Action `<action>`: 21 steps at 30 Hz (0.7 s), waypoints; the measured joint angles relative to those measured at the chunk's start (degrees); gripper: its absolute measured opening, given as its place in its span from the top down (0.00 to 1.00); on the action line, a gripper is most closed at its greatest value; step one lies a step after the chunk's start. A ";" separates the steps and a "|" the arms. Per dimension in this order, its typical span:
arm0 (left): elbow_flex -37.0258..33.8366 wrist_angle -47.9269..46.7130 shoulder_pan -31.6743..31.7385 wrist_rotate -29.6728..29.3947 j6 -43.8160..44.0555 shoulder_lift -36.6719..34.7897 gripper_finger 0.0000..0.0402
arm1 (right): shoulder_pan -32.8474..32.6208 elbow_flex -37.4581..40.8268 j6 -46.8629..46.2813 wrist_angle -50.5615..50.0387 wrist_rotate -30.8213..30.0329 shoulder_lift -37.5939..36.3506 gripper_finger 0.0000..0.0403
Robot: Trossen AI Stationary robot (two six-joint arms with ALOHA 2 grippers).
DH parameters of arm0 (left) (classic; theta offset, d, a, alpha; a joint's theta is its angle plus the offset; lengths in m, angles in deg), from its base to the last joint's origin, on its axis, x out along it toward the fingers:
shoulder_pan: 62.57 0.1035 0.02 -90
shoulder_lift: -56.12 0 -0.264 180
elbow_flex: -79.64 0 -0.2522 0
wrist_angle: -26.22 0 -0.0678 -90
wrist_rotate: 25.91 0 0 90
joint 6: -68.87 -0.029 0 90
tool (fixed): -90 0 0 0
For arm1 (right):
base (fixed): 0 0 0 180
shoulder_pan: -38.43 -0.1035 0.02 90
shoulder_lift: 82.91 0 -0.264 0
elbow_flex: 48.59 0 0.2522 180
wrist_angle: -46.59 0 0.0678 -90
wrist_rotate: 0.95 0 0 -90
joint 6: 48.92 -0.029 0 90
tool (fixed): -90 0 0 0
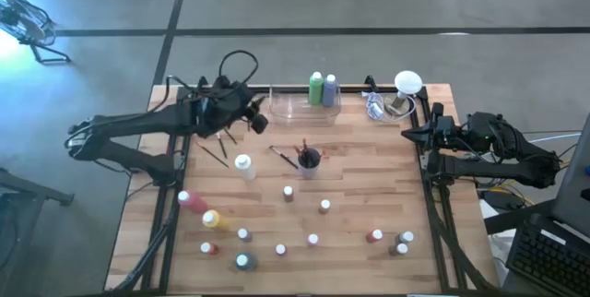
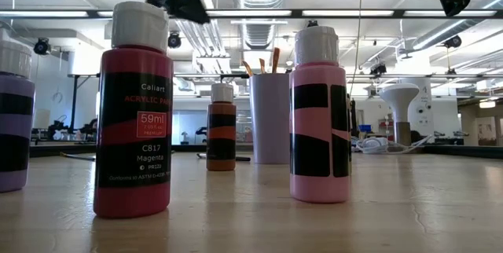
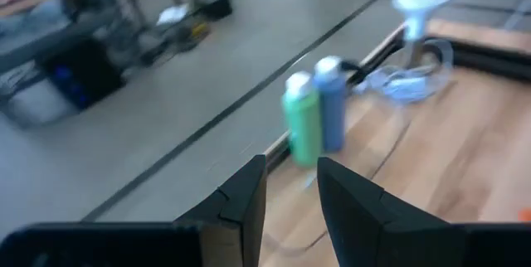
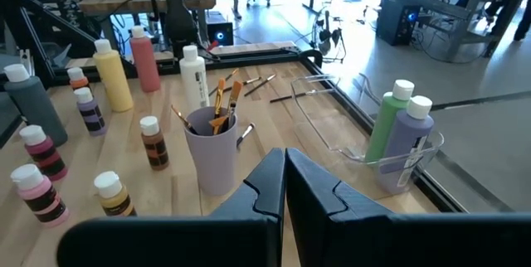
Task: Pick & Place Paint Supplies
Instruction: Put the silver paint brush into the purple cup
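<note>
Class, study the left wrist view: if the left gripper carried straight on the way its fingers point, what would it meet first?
Most likely the tall green bottle, standing beside the blue-purple bottle in the clear tray. The left gripper is open and aims just at them, though depth is hard to judge.

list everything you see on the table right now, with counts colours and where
clear tray: one, see-through, far edge middle.
tall bottles in tray: two, green and purple, at the tray's right end.
cup of brushes: one, pale purple, table centre.
loose brushes: a few, dark-handled, left of the cup.
tall bottles on table: white, pink, yellow, left side.
small bottles: about a dozen, mixed colours, near half.
white lamp: one, far right corner.
left gripper: fingers slightly apart, empty, beside the tray.
right gripper: shut, right edge.
</note>
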State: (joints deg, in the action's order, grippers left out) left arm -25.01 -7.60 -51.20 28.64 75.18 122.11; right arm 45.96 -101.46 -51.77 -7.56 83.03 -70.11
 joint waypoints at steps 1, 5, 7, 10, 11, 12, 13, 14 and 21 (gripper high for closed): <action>-0.01 -1.65 0.03 -0.48 1.17 -0.15 0.71 | 0.00 0.02 -0.04 0.00 0.00 0.00 0.98; -0.01 -7.85 0.64 -1.59 3.21 0.95 0.71 | 0.00 0.02 -0.03 0.00 0.00 0.00 0.98; -0.03 -11.23 1.41 -2.00 3.52 2.41 0.71 | 0.00 0.00 -0.04 0.00 0.00 0.00 0.98; -0.05 -15.16 2.59 -1.27 3.26 5.04 0.71 | -0.02 0.02 -0.06 0.00 0.00 0.00 0.98; -0.05 -15.81 2.81 -0.77 1.94 6.02 0.71 | -0.02 0.00 -0.07 0.00 0.00 0.00 0.98; -0.05 -16.18 2.93 -0.02 0.00 6.96 0.71 | -0.02 0.02 -0.01 0.00 0.00 0.01 0.98; -0.05 -16.31 2.92 0.69 -2.01 7.92 0.71 | -0.02 0.02 -0.01 0.00 0.00 0.01 0.98; -0.07 -16.08 2.91 1.25 -4.03 8.89 0.71 | -0.02 0.02 -0.03 0.00 0.00 0.00 0.98; 0.14 -14.76 2.95 9.03 -14.82 14.57 0.71 | -0.02 0.00 -0.01 0.00 0.00 0.00 0.98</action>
State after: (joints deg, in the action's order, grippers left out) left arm -24.87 -22.36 -48.25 37.66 60.36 136.68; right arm 45.93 -101.46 -51.78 -7.56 83.03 -70.11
